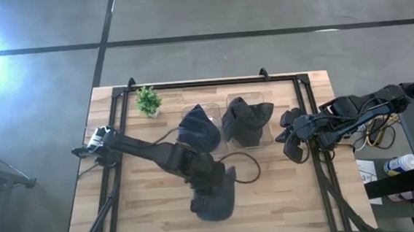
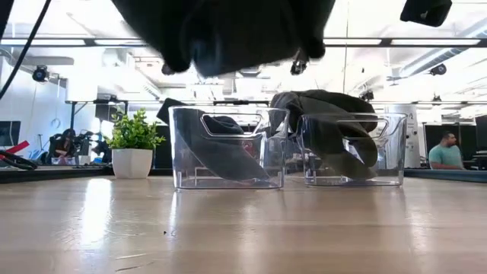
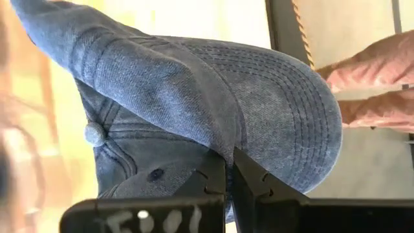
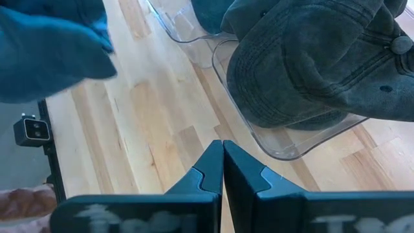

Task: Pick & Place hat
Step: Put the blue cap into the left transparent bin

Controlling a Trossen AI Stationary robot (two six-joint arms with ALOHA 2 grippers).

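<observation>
L hand (image 3: pixel 228 175) pinched shut on blue denim hat (image 3: pixel 213 110), gripping a thin fold; hat hangs below it, clear of the desk (image 1: pixel 286 198). R hand (image 4: pixel 223 165) shut, holding nothing, parked beside the right bin (image 4: pixel 272 139).

Risk: grip is only on a fabric edge, so hat could slip out w/ a fast swing.

Ahead of L hand: two clear bins, left bin (image 2: pixel 228 148) & right one, each already w/ a dark hat; small plant (image 1: pixel 148 101) beyond. Dangling brim may snag a bin rim.
</observation>
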